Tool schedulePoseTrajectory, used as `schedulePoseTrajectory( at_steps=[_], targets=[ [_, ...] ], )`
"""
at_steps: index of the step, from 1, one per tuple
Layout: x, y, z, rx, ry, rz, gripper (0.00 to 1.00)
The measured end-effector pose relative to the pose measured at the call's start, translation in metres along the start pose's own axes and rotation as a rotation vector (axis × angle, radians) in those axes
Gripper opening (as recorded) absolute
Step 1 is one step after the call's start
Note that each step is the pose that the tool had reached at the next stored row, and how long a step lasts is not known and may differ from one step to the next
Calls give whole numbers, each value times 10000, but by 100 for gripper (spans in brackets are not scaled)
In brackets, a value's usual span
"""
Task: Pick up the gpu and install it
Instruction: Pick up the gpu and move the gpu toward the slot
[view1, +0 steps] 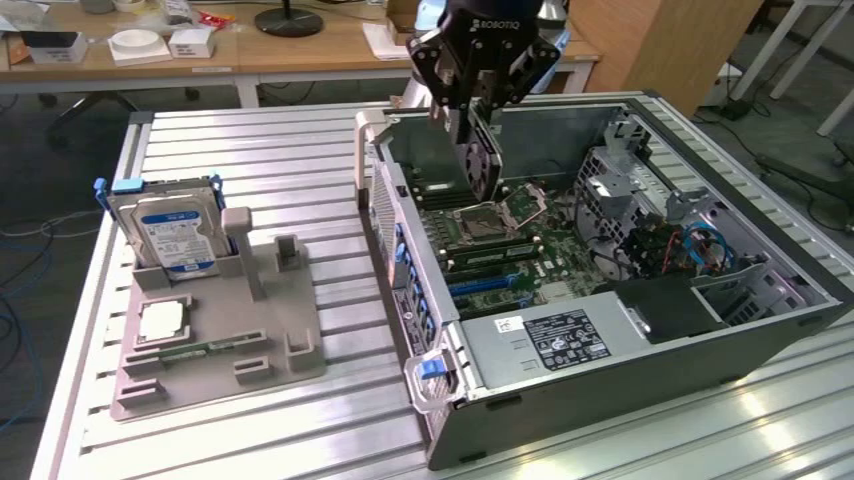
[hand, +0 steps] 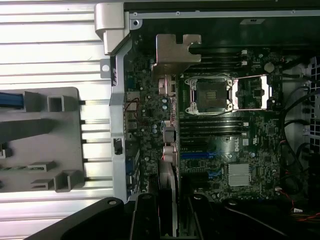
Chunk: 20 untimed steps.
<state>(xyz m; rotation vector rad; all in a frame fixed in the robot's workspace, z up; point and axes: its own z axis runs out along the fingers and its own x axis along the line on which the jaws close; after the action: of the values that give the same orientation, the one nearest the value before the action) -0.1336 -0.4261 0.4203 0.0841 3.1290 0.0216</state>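
the pick-up half of the job looks done: the gripper (view1: 477, 112) is clamped on the gpu (view1: 483, 165), its fingers (hand: 145, 217) pressed to either side of the thin card, which hangs edge-on and roughly upright over the open side of the computer case (view1: 641, 400). in the wrist view the gpu (hand: 169, 155) runs away from the gripper (hand: 170, 212) toward the inside of the case, with its silver bracket (hand: 177, 50) at the end farthest from the fingers. the card touches nothing in the case that i can see; its lower end hovers above the motherboard (view1: 527, 250), near the cpu socket (view1: 483, 222) in the half of the case farthest from its power supply (view1: 554, 340). whether that end is already below the case's rim i cannot tell. the install half is not done: the blue slot (hand: 200, 156) on the motherboard sits bare, nearer the power supply than the socket (hand: 215, 95), and the card is neither lined up with it nor seated. outside the case, beside its long wall on the exterior view's left, the grey holder (view1: 220, 340) carries the hard drive (view1: 167, 230) upright in its cradle, and several of its other cradles are bare. so by my reading the task is about midway, with the card lifted and brought over the case and the lowering, aligning and pressing home left.
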Motion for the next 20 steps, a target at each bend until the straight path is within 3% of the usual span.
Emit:
schedulePoseTrajectory(
  at_steps=[20],
  targets=[
    [-275,15,8,-1,0,0,27]
  ],
)
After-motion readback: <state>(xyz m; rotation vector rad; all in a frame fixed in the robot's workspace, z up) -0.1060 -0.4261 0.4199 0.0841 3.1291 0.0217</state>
